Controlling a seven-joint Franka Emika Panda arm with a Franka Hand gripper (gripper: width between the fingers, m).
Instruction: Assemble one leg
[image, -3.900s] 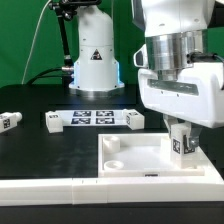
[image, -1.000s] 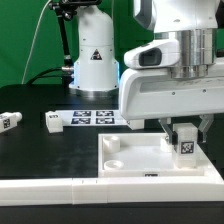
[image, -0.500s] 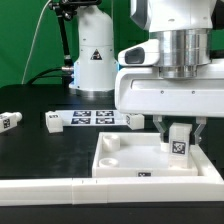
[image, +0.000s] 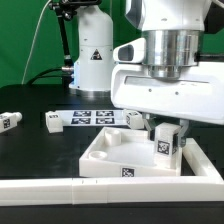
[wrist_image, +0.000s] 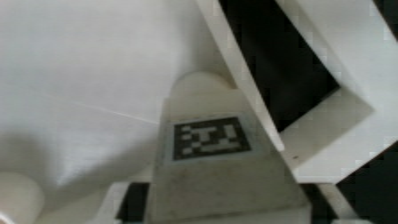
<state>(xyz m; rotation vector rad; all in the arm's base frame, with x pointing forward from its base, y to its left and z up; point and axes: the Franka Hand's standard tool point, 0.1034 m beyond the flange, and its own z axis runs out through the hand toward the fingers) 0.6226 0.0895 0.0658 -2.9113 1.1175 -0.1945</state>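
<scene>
My gripper (image: 165, 137) is shut on a leg (image: 164, 143), a small white blocky post with a black-and-white tag on its face. It holds the leg upright inside the white square tray-like panel (image: 105, 152), near the corner at the exterior view's right. In the wrist view the leg (wrist_image: 214, 150) fills the middle, clamped between the two fingers (wrist_image: 128, 205), with the panel's floor (wrist_image: 89, 90) and rim (wrist_image: 267, 80) behind it. The panel sits turned on the table, one edge toward the camera.
Another leg (image: 9, 121) lies at the exterior view's far left. The marker board (image: 92, 118) lies behind the panel. A white rail (image: 40, 188) runs along the front edge. The arm's base (image: 93, 60) stands at the back.
The gripper with the leg has moved toward the exterior view's left and turned. The panel has rotated and shifted left with it.
</scene>
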